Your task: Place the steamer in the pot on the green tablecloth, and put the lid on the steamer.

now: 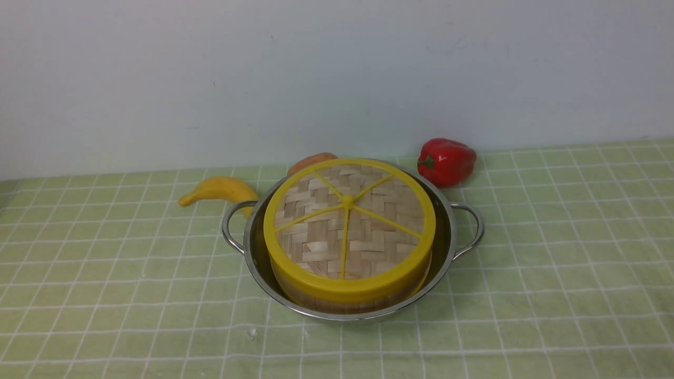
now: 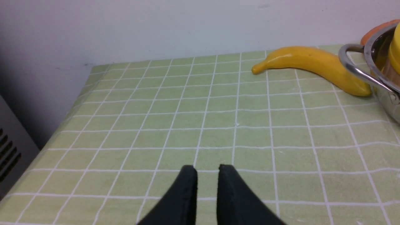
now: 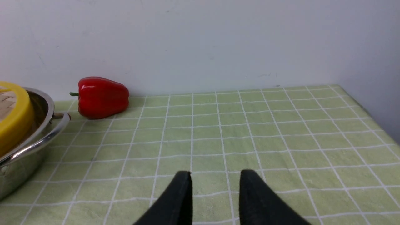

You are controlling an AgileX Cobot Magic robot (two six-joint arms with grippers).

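Note:
The shiny steel pot (image 1: 447, 237) stands on the green tablecloth (image 1: 553, 263) at the centre. The steamer (image 1: 337, 304) sits inside it, and only a strip of its bamboo wall shows under the lid (image 1: 348, 221). The lid lies flat on the steamer, with its yellow rim and spokes facing up. Neither gripper shows in the front view. My left gripper (image 2: 207, 168) hovers over bare cloth left of the pot (image 2: 379, 78), slightly open and empty. My right gripper (image 3: 215, 173) hovers over bare cloth right of the pot (image 3: 28, 147), open and empty.
A yellow banana (image 1: 218, 190) lies behind the pot's left handle. A red pepper (image 1: 446, 160) lies behind its right side, and an orange item (image 1: 311, 160) peeks out behind the pot. A white wall backs the table. A grey unit (image 2: 12, 150) stands past the cloth's left edge.

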